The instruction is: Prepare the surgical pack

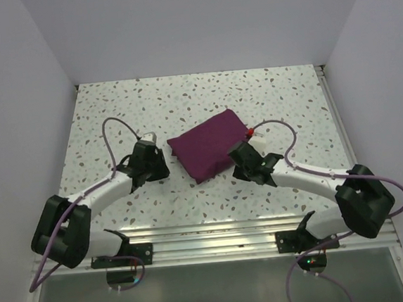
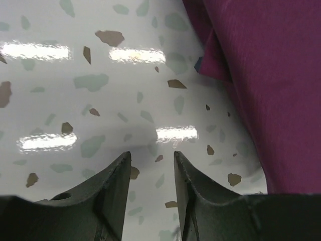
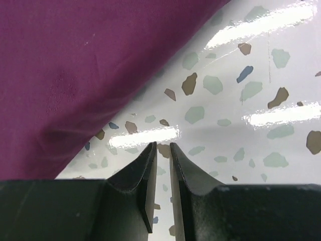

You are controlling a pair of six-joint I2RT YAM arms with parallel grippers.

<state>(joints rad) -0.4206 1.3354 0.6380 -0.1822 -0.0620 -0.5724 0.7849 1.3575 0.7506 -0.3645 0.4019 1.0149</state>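
1. Cloth dominates the scene: the surgical pack [image 1: 210,148] lies as one folded plum-purple bundle near the middle of the speckled tabletop [image 1: 113,109], turned at a slant to the arms. Folded this compactly, it looks to me either finished or ready for a last tidy.
2. Just off the bundle's left side sits the left claw [image 2: 152,156], low over the tabletop. Its two fingers stand a little apart with only bare surface between them, so it is released and grasping nothing. From there, I judge, it could press or nudge that edge.
3. By the near right corner of the bundle is the right claw [image 3: 160,146]. Its fingers are drawn almost together, a thin slit between them, and they hold nothing. The cloth's edge runs just beside it, not between the fingers.
4. One claw on either side suggests to me they are bracketing the pack to square it up or keep the folds from springing.
5. Count: one purple bundle, two arms, two claws, two fingers on each. No tray, instruments, gauze or packets show; whether any lie inside the cloth I cannot tell.
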